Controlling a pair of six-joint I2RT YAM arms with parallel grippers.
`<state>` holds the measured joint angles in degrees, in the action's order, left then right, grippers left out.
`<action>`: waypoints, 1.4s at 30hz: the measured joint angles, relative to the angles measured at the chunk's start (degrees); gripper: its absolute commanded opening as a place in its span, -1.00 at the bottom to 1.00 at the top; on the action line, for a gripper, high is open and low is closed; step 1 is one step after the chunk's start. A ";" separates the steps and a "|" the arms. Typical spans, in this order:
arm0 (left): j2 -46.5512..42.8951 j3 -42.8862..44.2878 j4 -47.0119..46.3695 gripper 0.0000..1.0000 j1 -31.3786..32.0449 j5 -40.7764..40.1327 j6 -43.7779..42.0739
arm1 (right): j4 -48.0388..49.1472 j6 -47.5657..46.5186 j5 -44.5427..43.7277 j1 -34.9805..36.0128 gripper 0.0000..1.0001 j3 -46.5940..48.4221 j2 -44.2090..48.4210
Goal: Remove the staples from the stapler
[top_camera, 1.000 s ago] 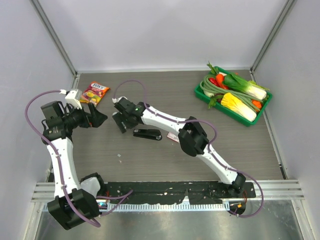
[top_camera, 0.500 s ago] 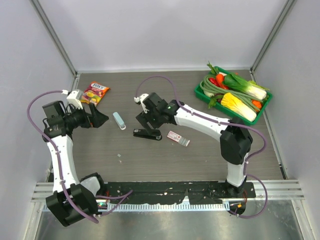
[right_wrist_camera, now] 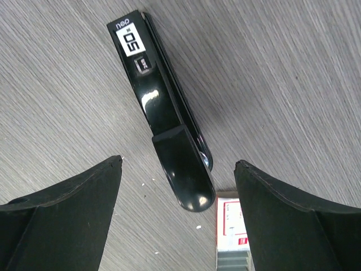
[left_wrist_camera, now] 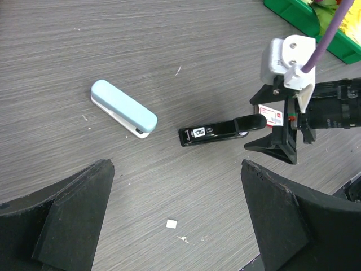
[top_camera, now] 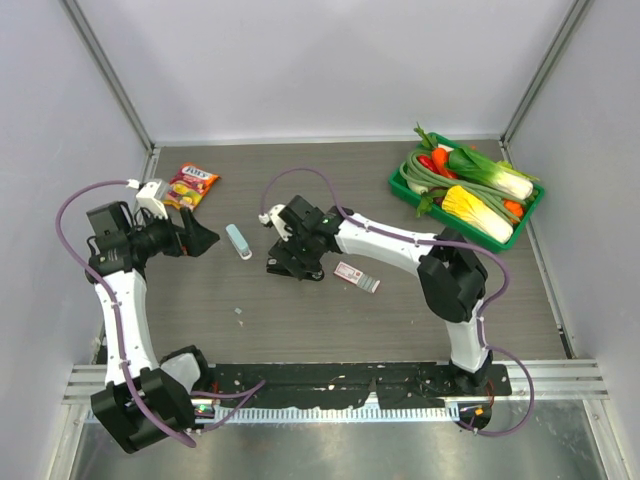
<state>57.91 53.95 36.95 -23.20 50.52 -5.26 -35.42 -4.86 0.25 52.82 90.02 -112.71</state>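
In the right wrist view the pink-and-white box (right_wrist_camera: 232, 237) just beyond the right gripper (right_wrist_camera: 176, 212) is cut off by the bottom edge

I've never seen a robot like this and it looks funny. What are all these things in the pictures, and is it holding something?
These are two robot arms on a table. One picture looks down from above; the other two come from little cameras on each wrist, so you see that arm's own black fingers. The left fingers and the right fingers are both open and hold nothing. On the table lie a pale blue stapler, a black stapler, a pink-and-white little box, a snack packet and a green tray of toy vegetables. The right fingers hang just above the black stapler.
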 measured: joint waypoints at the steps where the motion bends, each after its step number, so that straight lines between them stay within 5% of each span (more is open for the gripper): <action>1: 0.00 0.00 0.02 1.00 0.02 0.09 -0.07 | -0.44 -0.37 0.31 0.00 0.72 0.48 -0.57; 12: 0.22 0.00 0.28 0.99 1.29 0.07 -0.55 | -0.94 -1.64 1.33 -0.02 0.27 2.03 -5.18; 22: 0.22 0.00 0.61 1.00 3.28 -0.37 -1.03 | -1.68 -0.09 2.23 -0.07 -0.98 2.36 -5.55; 30: 0.22 -0.70 0.57 1.00 9.40 -2.86 -1.01 | 4.24 5.03 3.58 -0.52 -0.98 -2.21 -3.17; 42: 1.81 -3.02 -3.98 1.00 16.44 -1.38 5.55 | 31.74 26.80 15.02 -8.76 -0.98 -28.61 18.18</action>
<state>59.72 50.94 32.97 -6.76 49.15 0.30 -3.68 21.93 15.27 44.05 61.41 -94.52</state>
